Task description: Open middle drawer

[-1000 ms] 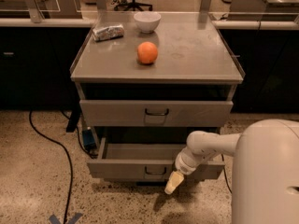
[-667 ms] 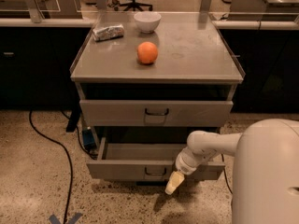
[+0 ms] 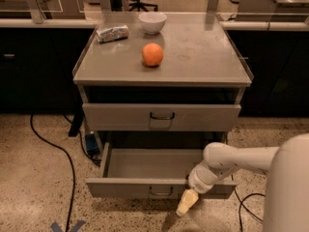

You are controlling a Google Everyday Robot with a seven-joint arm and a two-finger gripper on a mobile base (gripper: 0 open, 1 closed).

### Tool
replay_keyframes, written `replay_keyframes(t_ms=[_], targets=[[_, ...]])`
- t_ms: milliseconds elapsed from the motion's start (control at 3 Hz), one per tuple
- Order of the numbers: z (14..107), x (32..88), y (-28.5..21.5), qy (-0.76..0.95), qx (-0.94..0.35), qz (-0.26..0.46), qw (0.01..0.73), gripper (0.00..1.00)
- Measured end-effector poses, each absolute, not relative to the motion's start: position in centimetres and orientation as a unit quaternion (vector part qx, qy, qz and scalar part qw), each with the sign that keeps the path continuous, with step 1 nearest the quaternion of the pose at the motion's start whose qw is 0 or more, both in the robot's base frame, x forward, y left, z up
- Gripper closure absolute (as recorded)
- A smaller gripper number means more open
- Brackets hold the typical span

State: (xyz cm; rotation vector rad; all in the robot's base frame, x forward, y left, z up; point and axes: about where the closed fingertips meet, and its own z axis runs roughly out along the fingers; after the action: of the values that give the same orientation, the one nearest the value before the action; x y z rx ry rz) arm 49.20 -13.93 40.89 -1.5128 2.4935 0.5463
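The wide, shallow grey metal middle drawer (image 3: pixel 135 188) stands open, its flat front panel well forward of the grey metal bench (image 3: pixel 203 57) and its plain grey interior in full view. A small dark loop handle (image 3: pixel 161 192) sits at the centre of that panel. The robot's pale yellow tool (image 3: pixel 187 203) hangs at the end of a white arm (image 3: pixel 227 161) that reaches in from the right. It points down over the speckled floor, just right of the handle and at the lower edge of the drawer front. Whether the tool is wide or narrow I cannot tell. Above, the taller grey upper drawer (image 3: pixel 116 117) is closed. On the bench top lie a round orange fruit (image 3: pixel 152 54), a white bowl (image 3: pixel 152 22) and a crumpled silver foil packet (image 3: pixel 112 33). A black cable (image 3: pixel 67 158) runs across the floor at the left.
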Motion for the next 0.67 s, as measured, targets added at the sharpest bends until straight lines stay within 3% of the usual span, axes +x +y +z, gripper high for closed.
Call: replay_keyframes(t_ms=[667], targets=[[41.53, 45.70, -15.46, 0.851, -0.464, 0.230, 0.092, 0.00]])
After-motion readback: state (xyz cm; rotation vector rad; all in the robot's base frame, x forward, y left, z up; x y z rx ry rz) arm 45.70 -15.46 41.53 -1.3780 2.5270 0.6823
